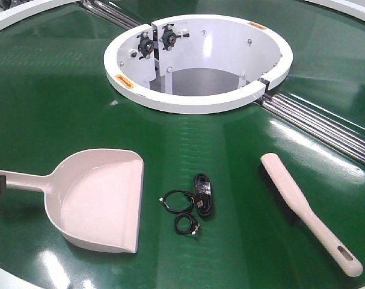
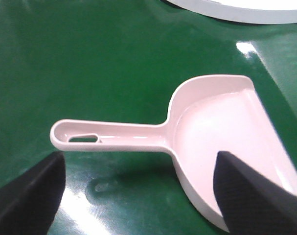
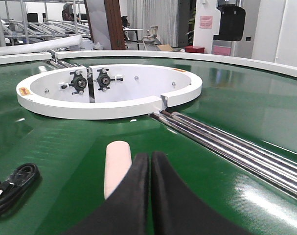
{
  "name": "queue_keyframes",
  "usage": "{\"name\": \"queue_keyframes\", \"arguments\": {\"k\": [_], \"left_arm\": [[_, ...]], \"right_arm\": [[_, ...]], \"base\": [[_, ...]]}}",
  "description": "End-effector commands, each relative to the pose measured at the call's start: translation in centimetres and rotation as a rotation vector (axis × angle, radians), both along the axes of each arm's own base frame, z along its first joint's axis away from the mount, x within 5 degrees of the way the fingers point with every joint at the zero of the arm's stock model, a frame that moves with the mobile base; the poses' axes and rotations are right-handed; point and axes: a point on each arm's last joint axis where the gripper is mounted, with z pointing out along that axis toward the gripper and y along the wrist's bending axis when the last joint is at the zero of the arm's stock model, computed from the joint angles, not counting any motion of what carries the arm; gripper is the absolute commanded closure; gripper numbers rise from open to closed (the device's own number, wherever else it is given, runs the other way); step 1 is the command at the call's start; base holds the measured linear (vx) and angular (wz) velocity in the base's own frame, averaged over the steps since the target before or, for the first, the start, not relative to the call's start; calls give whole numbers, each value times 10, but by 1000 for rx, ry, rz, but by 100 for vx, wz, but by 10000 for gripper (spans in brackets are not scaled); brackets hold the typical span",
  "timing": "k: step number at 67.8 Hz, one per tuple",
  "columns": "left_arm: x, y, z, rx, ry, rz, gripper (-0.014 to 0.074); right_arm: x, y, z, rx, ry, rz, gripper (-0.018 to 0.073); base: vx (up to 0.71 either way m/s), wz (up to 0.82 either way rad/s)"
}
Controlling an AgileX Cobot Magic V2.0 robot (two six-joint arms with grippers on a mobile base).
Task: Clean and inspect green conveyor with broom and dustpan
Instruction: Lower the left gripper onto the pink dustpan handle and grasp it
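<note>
Your left gripper is holding its jaws wide apart at the handle end of the dustpan. The dustpan is lying on the green conveyor, nearer you than the white ring and to its left. Your right gripper is pressing its jaws together on nothing, just beside the broom, which is lying nearer than that ring and to its right.

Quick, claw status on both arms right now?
Left claw: open, empty, over the wide beige plastic scoop dustpan.
Right claw: shut, empty, just short of the slim beige plastic broom.
</note>
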Motion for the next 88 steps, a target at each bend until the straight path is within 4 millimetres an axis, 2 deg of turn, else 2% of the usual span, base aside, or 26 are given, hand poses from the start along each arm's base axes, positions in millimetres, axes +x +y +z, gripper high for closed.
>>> {"name": "queue_keyframes", "arguments": {"k": [1,12,22,30,41,48,60,76,88], "left_arm": [[11,-1,40,-26,-58,8,28],[34,-3,81,115,97,-77,43],[61,-6,84,285,347,-253,43],[85,-9,86,420,392,-414,43],[107,-16,84,478,383,-536,43],[120,-17,81,595,350,-649,43],[127,-18,75,753,313,-813,43],[142,-19,52,750,404,-878,43],[148,-17,41,828,439,-981,43]], "right_arm": [[-1,0,1,-6,-74,-2,569],[-1,0,1,-6,-74,-2,569],[-1,0,1,-6,-74,-2,569],[-1,0,1,-6,-74,-2,569],[-1,0,1,-6,-74,-2,569],[-1,0,1,-6,-74,-2,569],[-1,0,1,-6,-74,-2,569],[-1,0,1,-6,-74,-2,569],[-1,0,1,-6,-74,-2,569]], "base": [[0,0],[0,0],[0,0],[0,0],[0,0],[0,0],[0,0],[0,0],[0,0]]}}
